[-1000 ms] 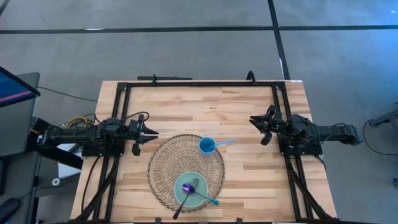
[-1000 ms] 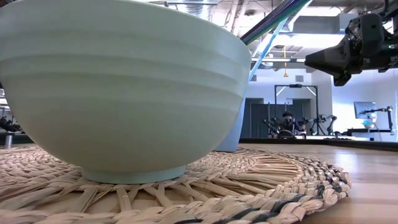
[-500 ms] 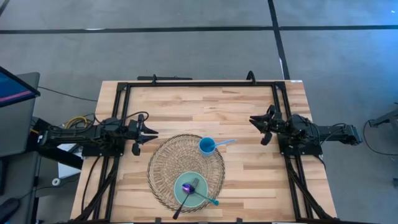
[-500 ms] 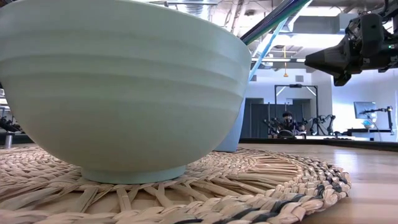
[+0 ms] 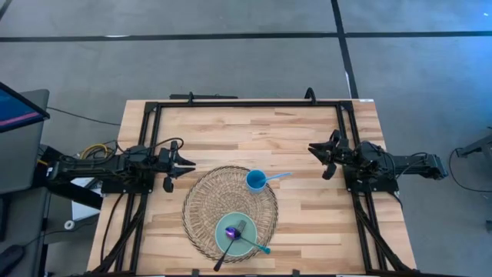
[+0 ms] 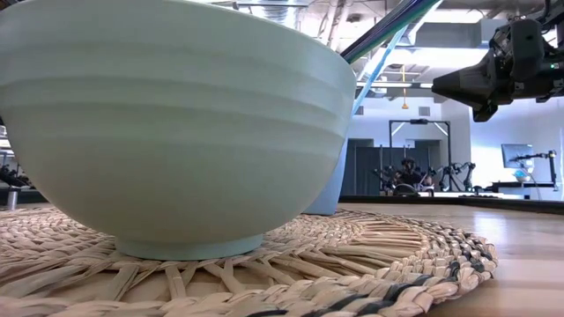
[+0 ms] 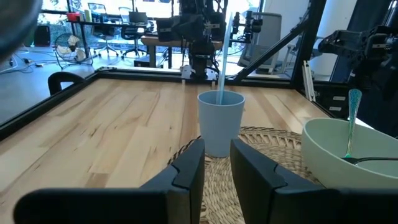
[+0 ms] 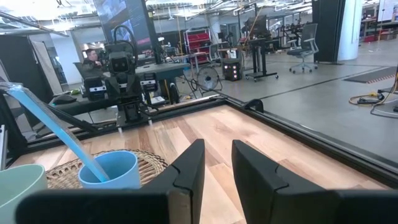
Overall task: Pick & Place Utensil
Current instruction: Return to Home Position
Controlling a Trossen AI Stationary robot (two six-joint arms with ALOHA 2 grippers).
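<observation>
Left end effector [image 5: 185, 164], right end effector [image 5: 315, 151] flank the mat [image 5: 201, 201].

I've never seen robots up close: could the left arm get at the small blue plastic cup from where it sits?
Probably yes. The left hand points toward the small blue plastic cup, with only bare wooden table and the round woven mat between them; nothing stands in the way.
</observation>
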